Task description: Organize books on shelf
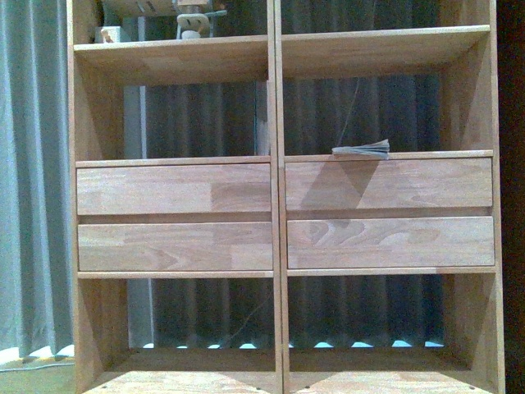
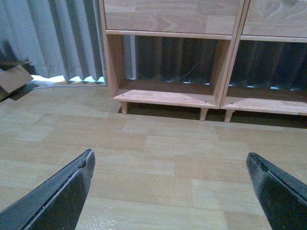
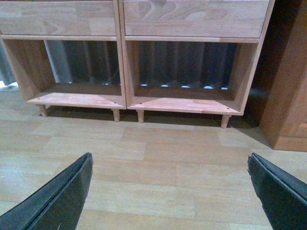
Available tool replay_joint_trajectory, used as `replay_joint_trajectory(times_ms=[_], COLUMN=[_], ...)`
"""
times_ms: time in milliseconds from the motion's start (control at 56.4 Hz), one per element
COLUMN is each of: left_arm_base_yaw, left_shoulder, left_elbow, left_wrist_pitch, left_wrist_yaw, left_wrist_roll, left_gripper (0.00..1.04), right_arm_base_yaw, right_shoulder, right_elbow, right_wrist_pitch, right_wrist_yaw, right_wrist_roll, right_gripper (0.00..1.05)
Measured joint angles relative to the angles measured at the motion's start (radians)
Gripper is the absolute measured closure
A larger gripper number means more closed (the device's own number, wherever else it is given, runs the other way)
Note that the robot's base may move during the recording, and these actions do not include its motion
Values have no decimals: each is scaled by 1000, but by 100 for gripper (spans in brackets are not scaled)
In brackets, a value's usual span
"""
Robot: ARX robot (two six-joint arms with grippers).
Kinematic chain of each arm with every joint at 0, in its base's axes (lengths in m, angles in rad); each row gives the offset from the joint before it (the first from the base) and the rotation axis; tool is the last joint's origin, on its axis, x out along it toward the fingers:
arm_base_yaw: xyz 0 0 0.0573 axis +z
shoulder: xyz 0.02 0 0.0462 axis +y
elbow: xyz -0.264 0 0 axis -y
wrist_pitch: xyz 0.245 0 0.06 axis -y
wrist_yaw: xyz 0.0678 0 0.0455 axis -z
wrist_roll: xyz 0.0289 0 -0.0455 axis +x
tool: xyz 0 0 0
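The light-wood shelf (image 1: 275,205) fills the front view, with twin centre posts and two rows of drawer fronts. One book (image 1: 362,150) lies flat on the ledge above the right drawers, its pale page edges facing me and sticking out a little. Another book seems to stand upright in the left open compartment, against the centre post. Neither arm is in the front view. My left gripper (image 2: 170,160) is open and empty, low over the wooden floor facing the shelf's bottom left compartment (image 2: 168,72). My right gripper (image 3: 170,163) is open and empty, over the floor facing the bottom compartments (image 3: 184,72).
Grey curtains (image 1: 33,180) hang left of and behind the shelf. White objects (image 1: 193,20) sit on the top left shelf board. A cardboard piece (image 2: 14,79) lies on the floor at the left. Another wooden piece of furniture (image 3: 290,96) stands right of the shelf.
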Motion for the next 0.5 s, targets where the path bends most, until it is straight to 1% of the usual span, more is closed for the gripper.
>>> replay_joint_trajectory(times_ms=[497], left_arm_base_yaw=[0], left_shoulder=[0], left_elbow=[0], left_wrist_pitch=[0], left_wrist_yaw=[0], left_wrist_roll=[0], left_gripper=[7], right_arm_base_yaw=[0], right_shoulder=[0], right_elbow=[0], right_wrist_pitch=[0], right_wrist_yaw=[0], right_wrist_roll=[0], right_gripper=[7])
